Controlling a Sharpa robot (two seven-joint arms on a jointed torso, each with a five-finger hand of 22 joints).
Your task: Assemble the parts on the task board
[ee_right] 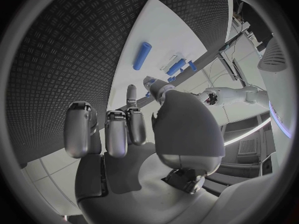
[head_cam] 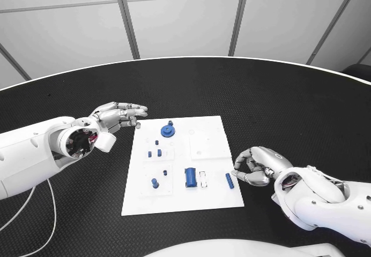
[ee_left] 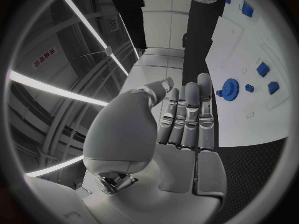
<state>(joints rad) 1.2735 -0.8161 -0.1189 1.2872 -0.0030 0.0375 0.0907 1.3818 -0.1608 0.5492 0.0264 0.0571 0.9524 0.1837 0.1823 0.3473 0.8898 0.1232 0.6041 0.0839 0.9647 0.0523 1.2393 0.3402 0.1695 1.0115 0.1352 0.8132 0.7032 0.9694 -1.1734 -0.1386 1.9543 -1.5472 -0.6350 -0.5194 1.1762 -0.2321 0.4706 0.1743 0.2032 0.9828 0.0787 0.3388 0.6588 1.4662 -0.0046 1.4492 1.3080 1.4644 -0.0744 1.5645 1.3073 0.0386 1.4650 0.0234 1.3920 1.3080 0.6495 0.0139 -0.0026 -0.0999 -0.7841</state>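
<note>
- The board (head_cam: 210, 188) lay at table centre; the gear (head_cam: 167, 130) stood at its 11 o'clock, the rod (head_cam: 229, 180) lay loose by its 4 o'clock edge.
- The right hand (head_cam: 257, 166) hovered beside that edge, fingers curled, holding nothing.
- The left hand (head_cam: 117, 117) waited off the 10 o'clock corner, fingers together, holding nothing.
- Step, likely: reaching for the rod; next needs a pinch, with bare table beyond the edge.

The table (head_cam: 255, 96) has a black, matt, rough top with a fine raised tread pattern, and a thin pale rim runs round its edge. The task board (head_cam: 213, 190) at its middle is a smooth, matt white plate that looks like plastic. The blue gear (head_cam: 168, 130) at the board's 12 o'clock and the blue cylinder (head_cam: 229, 180) at its 4 o'clock look like smooth plastic. The left hand (head_cam: 117, 116) and right hand (head_cam: 257, 166) have a silvery, satin, metal-like finish; the arms' white shells (head_cam: 31, 150) look like glossy plastic.
</note>
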